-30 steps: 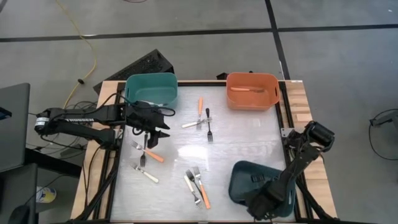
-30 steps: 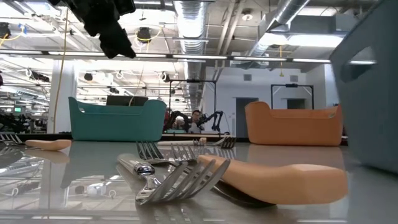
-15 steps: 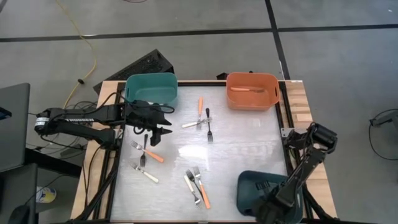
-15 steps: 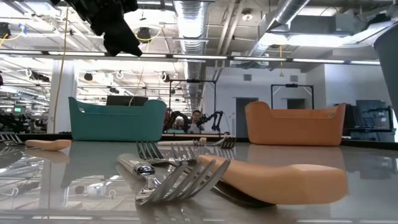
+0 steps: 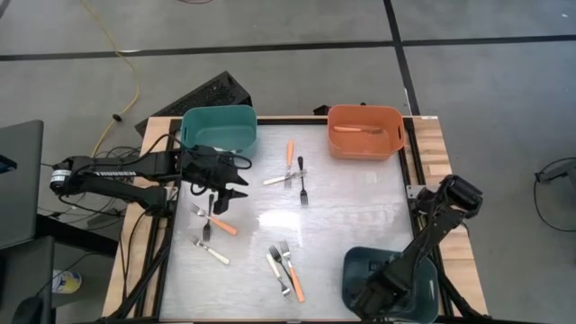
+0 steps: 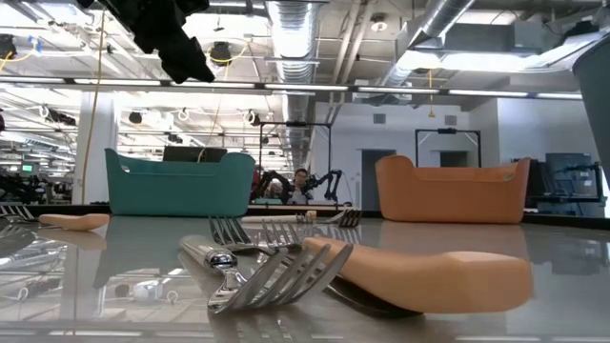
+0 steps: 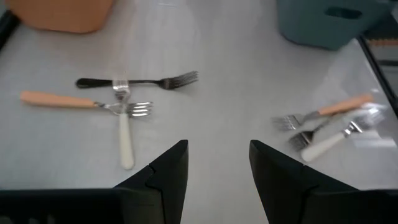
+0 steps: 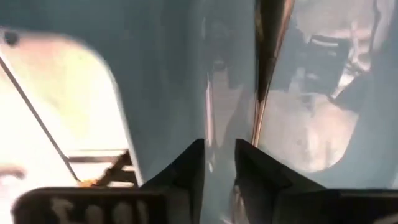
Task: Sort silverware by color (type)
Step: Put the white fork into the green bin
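The forks lie scattered over the table (image 5: 360, 216). Near the far edge's middle there's a crossed trio: an orange-handled fork (image 5: 290, 153), a black fork (image 5: 301, 180) and a white-handled fork (image 5: 277, 179). Toward the left edge, an orange-handled one (image 5: 216, 220) and a black one (image 5: 210, 216) overlap, with a white-handled one (image 5: 213, 251) just nearer. By the near edge sit three more together (image 5: 285, 270), one orange-handled, one black, one white-handled. One orange-handled piece (image 5: 358, 130) already rests in the orange bin (image 5: 364, 115) at the far right corner.

My left fingers (image 5: 227, 192) hover above the table beside the teal bin (image 5: 219, 121) at the far left corner, spread apart, grasping nothing. My right fingers (image 8: 219, 163) are down at the dark blue bin (image 5: 360, 270) in the near right corner, against its wall, a narrow gap between them; whether they're pinching that wall, I can't tell.
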Robot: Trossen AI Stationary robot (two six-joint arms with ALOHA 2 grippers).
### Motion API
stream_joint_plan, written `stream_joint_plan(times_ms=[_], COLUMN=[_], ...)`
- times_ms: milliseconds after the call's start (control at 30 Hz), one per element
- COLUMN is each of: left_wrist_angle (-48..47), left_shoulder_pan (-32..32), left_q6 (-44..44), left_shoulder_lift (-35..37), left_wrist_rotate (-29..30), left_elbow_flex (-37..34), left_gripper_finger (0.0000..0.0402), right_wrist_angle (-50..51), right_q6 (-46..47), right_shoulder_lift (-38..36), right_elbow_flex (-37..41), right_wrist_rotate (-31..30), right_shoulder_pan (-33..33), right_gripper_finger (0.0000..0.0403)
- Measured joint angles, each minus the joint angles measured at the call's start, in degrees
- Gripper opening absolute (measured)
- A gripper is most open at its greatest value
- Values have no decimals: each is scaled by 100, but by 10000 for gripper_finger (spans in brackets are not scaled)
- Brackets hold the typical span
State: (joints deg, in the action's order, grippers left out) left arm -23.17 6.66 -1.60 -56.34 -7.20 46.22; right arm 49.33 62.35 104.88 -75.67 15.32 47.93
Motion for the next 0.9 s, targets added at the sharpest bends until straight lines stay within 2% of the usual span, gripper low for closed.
stream_joint_plan(times_ms=[100,300,467,567,633,800,900], left_wrist_angle=[-91,-468,-744,-732,-648,-339,-62], left_shoulder_pan=[0,0,0,0,0,0,0], left_q6=[204,550,776,938,1021,1129,1134], left_shoulder_lift=[-1,0,-1,-1,-2,-2,-34], left_wrist_rotate=[-122,-397,-506,-507,-491,-406,-351], left_elbow_flex=[0,0,0,0,0,0,0], left_gripper_finger=[155,155,155,155,155,155,155], right_wrist_angle=[162,1288,2228,2765,2969,2784,2438], right_q6=[294,690,929,1134,1166,769,123], right_shoulder_lift=[0,0,0,-2,-9,-316,-698], right_elbow_flex=[-179,-923,-1978,-2609,-2987,-3249,-3120], right_wrist_rotate=[230,1219,1111,592,-9,-2271,-3336], right_shoulder_pan=[-121,-324,-337,-399,-495,-853,-1165], right_gripper_finger=[154,208,214,204,195,167,156])
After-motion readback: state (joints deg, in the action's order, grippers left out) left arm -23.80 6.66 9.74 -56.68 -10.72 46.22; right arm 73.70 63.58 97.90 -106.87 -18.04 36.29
